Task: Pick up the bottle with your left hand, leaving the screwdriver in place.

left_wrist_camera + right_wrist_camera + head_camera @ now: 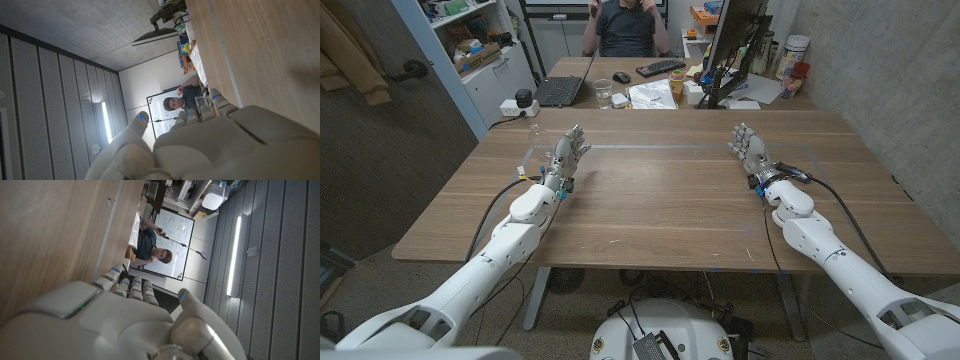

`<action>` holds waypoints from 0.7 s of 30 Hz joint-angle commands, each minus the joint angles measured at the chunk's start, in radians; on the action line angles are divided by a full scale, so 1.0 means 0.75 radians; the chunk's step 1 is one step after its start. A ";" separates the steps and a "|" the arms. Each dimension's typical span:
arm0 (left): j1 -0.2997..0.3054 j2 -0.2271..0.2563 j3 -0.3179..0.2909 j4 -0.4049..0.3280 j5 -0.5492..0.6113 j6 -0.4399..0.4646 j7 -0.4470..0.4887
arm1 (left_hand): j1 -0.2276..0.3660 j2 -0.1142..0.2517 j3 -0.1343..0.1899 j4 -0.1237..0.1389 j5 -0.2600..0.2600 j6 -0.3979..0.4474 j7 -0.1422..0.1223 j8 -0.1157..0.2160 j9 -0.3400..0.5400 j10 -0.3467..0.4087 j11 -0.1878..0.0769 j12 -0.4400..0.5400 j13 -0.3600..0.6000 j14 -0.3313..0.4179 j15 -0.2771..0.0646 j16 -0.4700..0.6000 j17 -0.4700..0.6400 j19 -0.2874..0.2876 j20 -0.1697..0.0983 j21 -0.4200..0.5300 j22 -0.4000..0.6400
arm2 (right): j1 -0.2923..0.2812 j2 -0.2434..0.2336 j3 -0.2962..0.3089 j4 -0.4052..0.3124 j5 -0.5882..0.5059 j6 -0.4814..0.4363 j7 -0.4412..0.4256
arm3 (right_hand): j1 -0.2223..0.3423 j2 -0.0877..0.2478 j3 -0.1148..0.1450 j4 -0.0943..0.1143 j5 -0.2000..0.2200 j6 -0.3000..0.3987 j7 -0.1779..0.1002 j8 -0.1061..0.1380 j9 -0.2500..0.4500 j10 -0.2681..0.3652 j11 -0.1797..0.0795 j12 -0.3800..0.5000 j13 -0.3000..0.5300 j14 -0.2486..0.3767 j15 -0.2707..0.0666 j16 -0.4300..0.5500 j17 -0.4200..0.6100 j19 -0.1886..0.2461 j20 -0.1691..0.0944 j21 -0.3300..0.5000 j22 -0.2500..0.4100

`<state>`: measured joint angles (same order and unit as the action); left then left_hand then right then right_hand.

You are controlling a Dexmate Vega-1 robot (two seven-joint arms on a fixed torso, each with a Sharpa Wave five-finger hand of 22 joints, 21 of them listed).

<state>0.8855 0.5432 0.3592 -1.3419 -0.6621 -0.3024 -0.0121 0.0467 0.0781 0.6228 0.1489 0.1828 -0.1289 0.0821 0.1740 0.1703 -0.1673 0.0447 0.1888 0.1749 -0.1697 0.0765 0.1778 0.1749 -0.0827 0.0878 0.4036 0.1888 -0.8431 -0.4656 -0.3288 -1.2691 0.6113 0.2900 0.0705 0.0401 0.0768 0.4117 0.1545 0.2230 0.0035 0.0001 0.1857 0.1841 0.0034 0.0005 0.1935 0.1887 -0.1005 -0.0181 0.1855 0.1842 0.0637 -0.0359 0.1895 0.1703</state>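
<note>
While looking down from the head view, found the left hand (565, 158) standing over the table (660, 210) on its left side, fingers stretched forward and slightly apart, holding nothing. Found the right hand (752, 152) likewise on the right side, well apart from the left, fingers apart and empty. Could not place the bottle or the screwdriver with any certainty. Noted a small clear item (533, 128) near the table's far left edge, ahead of the left hand and a little to its left. Judged it too small to confirm as the bottle and left its long axis unassessed. Judged the left hand much the nearer of the two to that item, should it prove the target. Noted a person (625, 25) seated behind the table at a second desk carrying a laptop (560, 90).

Turning to the left wrist view, saw the palm of the left hand (215, 145) with fingers (220, 104) extended beside the table (260, 45) and nothing between them. Saw the person (186, 102) beyond the fingertips. Made out nothing there to confirm the clear item.

Turning to the right wrist view, saw the right hand (100, 320) with fingers straight and slightly parted beside the table (50, 230), gripping nothing. Saw the person (150, 247) before a whiteboard (175, 235), a detail lacking from the head view.
</note>
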 commanded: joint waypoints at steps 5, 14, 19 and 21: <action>0.099 0.073 0.009 -0.102 -0.035 -0.054 0.050 | 0.002 0.081 0.009 0.001 0.008 -0.013 -0.005 0.008 0.004 -0.028 0.001 0.006 0.004 -0.023 0.003 0.009 0.004 -0.014 0.013 0.009 0.004 | -0.038 0.141 0.186 0.018 -0.174 -0.062 0.127 | 0.000 0.070 0.009 -0.002 0.008 0.003 -0.007 0.010 0.005 0.000 0.004 0.007 0.007 -0.010 -0.001 0.010 0.005 0.011 0.004 0.008 0.004; 0.185 0.119 0.004 -0.246 0.040 -0.040 0.215 | 0.000 0.077 0.006 0.001 0.008 -0.008 -0.006 0.010 0.004 -0.023 -0.002 0.008 0.004 -0.020 0.002 0.010 0.004 -0.014 0.017 0.007 0.004 | -0.031 0.184 0.242 0.039 -0.220 -0.069 0.184 | 0.000 0.069 0.008 -0.002 0.008 0.003 -0.008 0.010 0.005 -0.001 0.003 0.006 0.007 -0.011 -0.004 0.010 0.006 0.011 0.001 0.008 0.004; 0.247 0.125 -0.007 -0.323 0.066 -0.029 0.315 | -0.001 0.074 0.004 0.002 0.008 -0.006 -0.003 0.011 0.004 -0.024 0.001 0.007 0.004 -0.024 0.003 0.008 0.005 -0.018 0.011 0.004 0.004 | -0.032 0.191 0.263 0.038 -0.240 -0.079 0.197 | -0.001 0.068 0.008 -0.002 0.008 0.003 -0.008 0.010 0.005 -0.001 0.003 0.006 0.007 -0.011 -0.004 0.010 0.006 0.011 0.004 0.008 0.004; 0.276 0.138 -0.018 -0.371 0.077 0.005 0.375 | -0.002 0.073 0.003 0.002 0.008 -0.005 -0.004 0.011 0.004 -0.024 0.000 0.007 0.004 -0.024 0.001 0.008 0.005 -0.018 0.011 0.004 0.004 | -0.034 0.194 0.270 0.037 -0.246 -0.083 0.201 | -0.001 0.068 0.007 -0.002 0.008 0.003 -0.008 0.010 0.005 -0.001 0.003 0.006 0.007 -0.011 -0.004 0.010 0.006 0.011 0.003 0.008 0.004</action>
<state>0.9948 0.6120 0.3635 -1.4802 -0.6405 -0.3372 0.1246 0.0467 0.0781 0.6238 0.1501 0.1828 -0.1287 0.0820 0.1778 0.1701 -0.1671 0.0446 0.1887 0.1748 -0.1697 0.0765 0.1814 0.1747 -0.0919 0.0970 0.4036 0.1886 -0.8656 -0.3470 -0.1717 -1.2467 0.4728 0.2425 0.1820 0.0400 0.0768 0.4117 0.1544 0.2229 0.0035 0.0001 0.1857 0.1840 0.0034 0.0004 0.1934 0.1885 -0.1003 -0.0179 0.1854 0.1840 0.0635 -0.0359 0.1895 0.1701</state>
